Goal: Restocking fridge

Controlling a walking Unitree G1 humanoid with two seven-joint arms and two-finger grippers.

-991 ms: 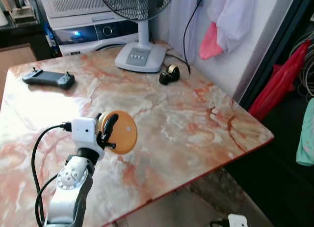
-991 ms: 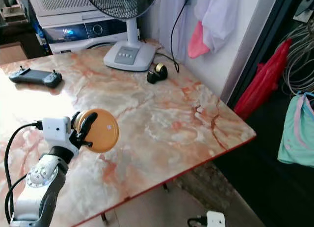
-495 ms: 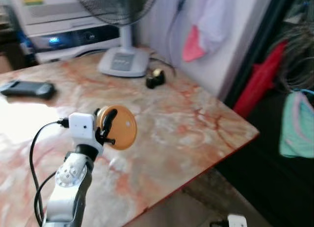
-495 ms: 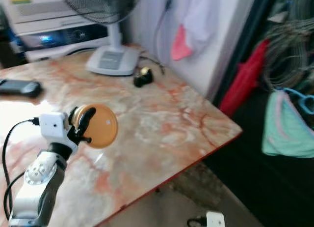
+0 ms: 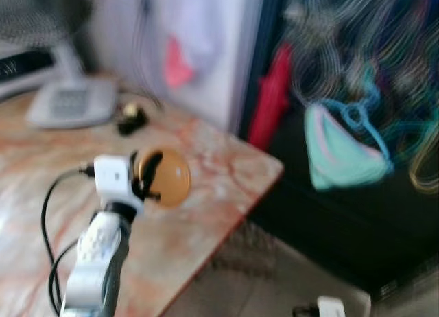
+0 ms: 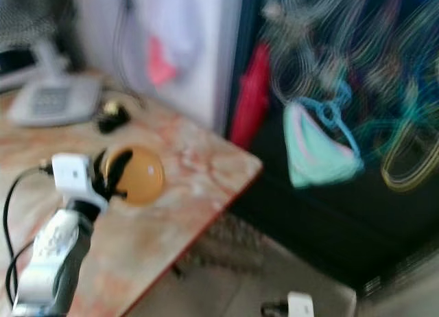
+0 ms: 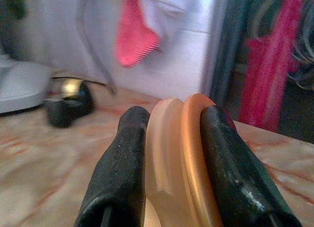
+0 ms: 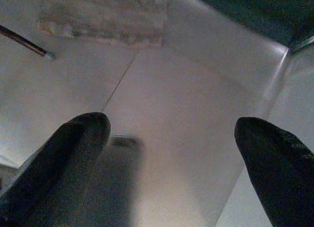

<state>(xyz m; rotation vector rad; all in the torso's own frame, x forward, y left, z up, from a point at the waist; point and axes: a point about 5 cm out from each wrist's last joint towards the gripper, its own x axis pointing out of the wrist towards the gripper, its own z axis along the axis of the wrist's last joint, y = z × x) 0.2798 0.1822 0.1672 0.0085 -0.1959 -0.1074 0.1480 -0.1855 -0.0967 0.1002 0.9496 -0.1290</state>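
Gripping an orange lid [image 5: 167,177] — perhaps a container — left claw [image 7: 169,153]; right claw [image 8: 167,153] spread.

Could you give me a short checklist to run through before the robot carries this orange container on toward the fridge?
1. Grip: the left gripper has a finger on each side of the orange container, which it holds on edge. Ok.
2. Container clear of the marble table: it is held up above the top. Ok.
3. Right gripper: open and holding nothing, over pale floor. Ok.
4. Head views sharp enough to steer by: heavily blurred. Not ok.
5. Fridge located: nothing recognisable as one. Cannot tell.
6. Path on the robot's right: hanging clothes and a red item are near. Cannot tell.
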